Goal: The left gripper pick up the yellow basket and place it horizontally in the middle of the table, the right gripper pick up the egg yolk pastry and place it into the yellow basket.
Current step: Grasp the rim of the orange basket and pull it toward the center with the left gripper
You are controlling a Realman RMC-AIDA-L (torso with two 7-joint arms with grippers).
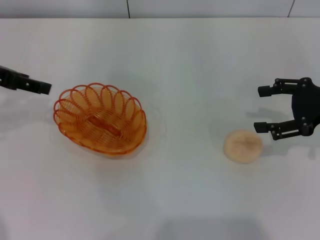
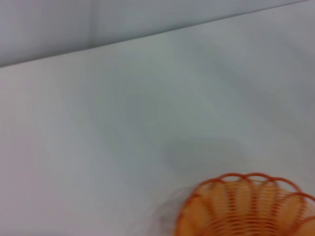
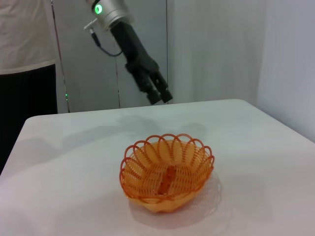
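The yellow basket (image 1: 134, 131) stands empty and upright on the white table (image 1: 180, 65), left of the middle; it also shows in the left wrist view (image 2: 231, 201) and the right wrist view (image 3: 142, 164). My left gripper (image 1: 44, 88) hovers just left of the basket, apart from it; in the right wrist view (image 3: 162, 95) it hangs above and behind the basket with its fingers close together and empty. The egg yolk pastry (image 1: 242, 146) lies on the table at the right. My right gripper (image 1: 258, 108) is open and empty, just right of the pastry and a little behind it.
The table's far edge (image 1: 160, 18) meets a grey wall. A person in a white top (image 3: 24, 34) stands beyond the table's end in the right wrist view. Bare tabletop lies between the basket and the pastry.
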